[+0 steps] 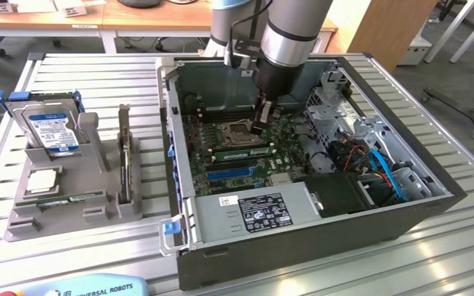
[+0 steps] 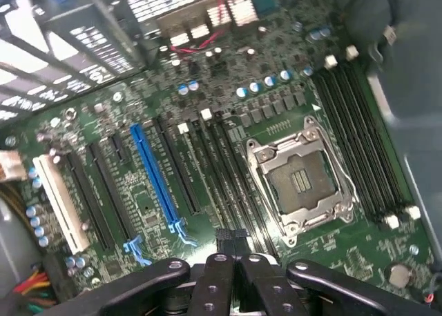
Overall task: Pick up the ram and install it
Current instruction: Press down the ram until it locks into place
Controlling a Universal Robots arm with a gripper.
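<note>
Tray (image 1: 23, 223) with hard drive (image 1: 52, 126) at 9 o'clock on the table (image 1: 97, 259). Inside the computer case (image 1: 303, 243), the ram (image 1: 239, 143) stands in a slot at 6 o'clock of the socket (image 1: 235, 131). Fingers (image 1: 260, 117) are pinched shut, empty, over its 3 o'clock end. Judged light, stiff and brittle; handle by its edges, off the chips.
</note>
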